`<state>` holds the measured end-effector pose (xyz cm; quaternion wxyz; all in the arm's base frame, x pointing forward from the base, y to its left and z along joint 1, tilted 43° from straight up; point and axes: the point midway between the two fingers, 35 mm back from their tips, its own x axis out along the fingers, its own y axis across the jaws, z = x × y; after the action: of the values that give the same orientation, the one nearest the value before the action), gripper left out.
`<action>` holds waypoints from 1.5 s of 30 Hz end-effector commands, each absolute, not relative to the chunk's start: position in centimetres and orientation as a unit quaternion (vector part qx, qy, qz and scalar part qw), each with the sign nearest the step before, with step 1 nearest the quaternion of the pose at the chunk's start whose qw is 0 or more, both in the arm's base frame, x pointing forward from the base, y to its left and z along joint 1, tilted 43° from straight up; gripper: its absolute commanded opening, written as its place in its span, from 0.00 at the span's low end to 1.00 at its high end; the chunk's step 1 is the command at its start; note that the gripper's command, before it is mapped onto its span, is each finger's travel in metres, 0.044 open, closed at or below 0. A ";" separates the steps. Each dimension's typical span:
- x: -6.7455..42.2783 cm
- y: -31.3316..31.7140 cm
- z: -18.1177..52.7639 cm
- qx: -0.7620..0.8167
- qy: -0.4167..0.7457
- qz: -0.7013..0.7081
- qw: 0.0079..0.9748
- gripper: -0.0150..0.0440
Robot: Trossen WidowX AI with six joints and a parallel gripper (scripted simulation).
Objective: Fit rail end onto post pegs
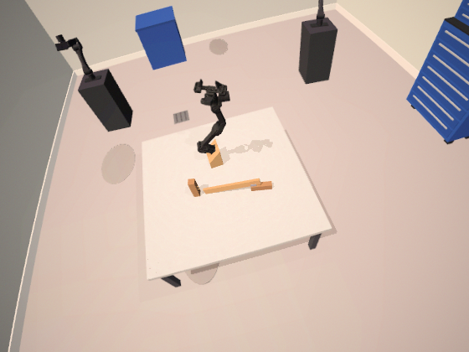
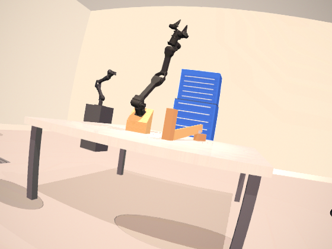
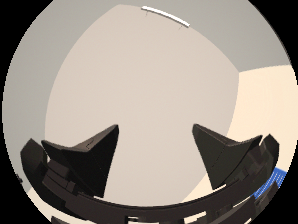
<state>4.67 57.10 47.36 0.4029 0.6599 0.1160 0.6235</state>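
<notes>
The long wooden rail lies on the white table. Its far end rests on the low footboard block, and its near end is down on the table in front of the short post. The rail slopes and stands a little apart from the post. The pegs are too small to make out. My gripper is open and empty. It is raised high above the table, pointing up, far from the rail.
The arm stands on a wooden wedge base behind the rail. Off the table are two black pedestals, a blue box and a blue drawer cabinet.
</notes>
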 end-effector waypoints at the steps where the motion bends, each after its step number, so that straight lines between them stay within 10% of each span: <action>1: 4.6 57.0 47.4 0.660 0.116 0.624 0.402 0.98; 20: -7.1 41.2 62.2 0.687 0.084 0.706 0.153 1.00; 45: -4.4 5.0 71.9 0.695 0.018 0.637 -0.333 1.00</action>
<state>-6.71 10.48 71.90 -0.2587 0.7048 0.0337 0.6597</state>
